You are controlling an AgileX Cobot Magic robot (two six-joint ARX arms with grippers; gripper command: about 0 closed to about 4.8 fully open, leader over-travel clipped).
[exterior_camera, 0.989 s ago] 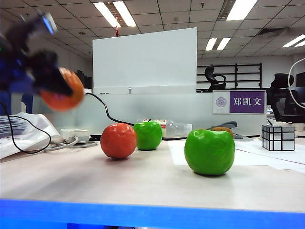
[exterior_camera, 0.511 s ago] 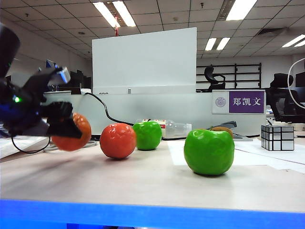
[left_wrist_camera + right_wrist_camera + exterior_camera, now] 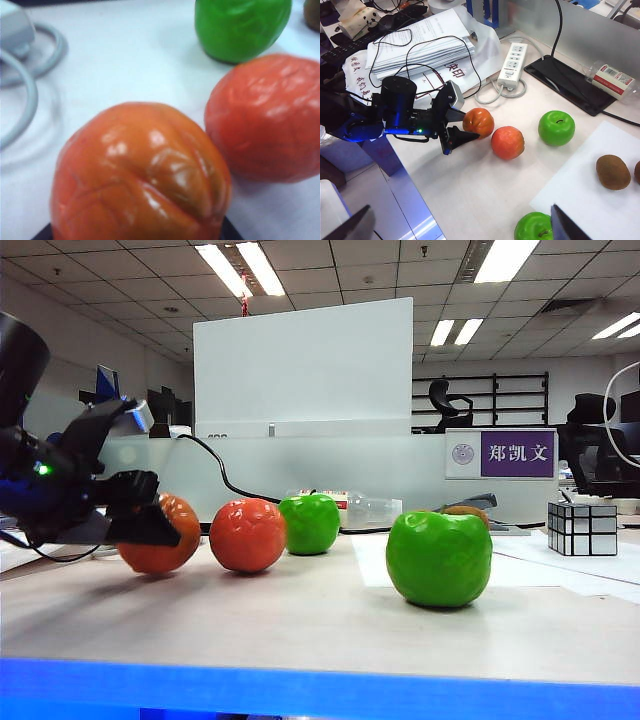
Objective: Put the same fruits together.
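Office ceiling lights and a white partition stand behind the pale desk (image 3: pixel 300 620) where the fruits sit. At the left of the exterior view the left gripper (image 3: pixel 150 515) is down at desk level, its black fingers clamped on a glossy orange-red dimpled mandarin (image 3: pixel 165 535), which sits just beside the second orange-red mandarin (image 3: pixel 248 534); the left wrist view shows the two very close, perhaps touching. A bright green toy apple (image 3: pixel 310 523) lies just behind them, and the other green apple (image 3: pixel 440 558) sits well apart to the right. Two fuzzy brown kiwis (image 3: pixel 612 171) rest on white paper. The right gripper (image 3: pixel 460 225) hangs high above the desk, fingers spread wide and empty.
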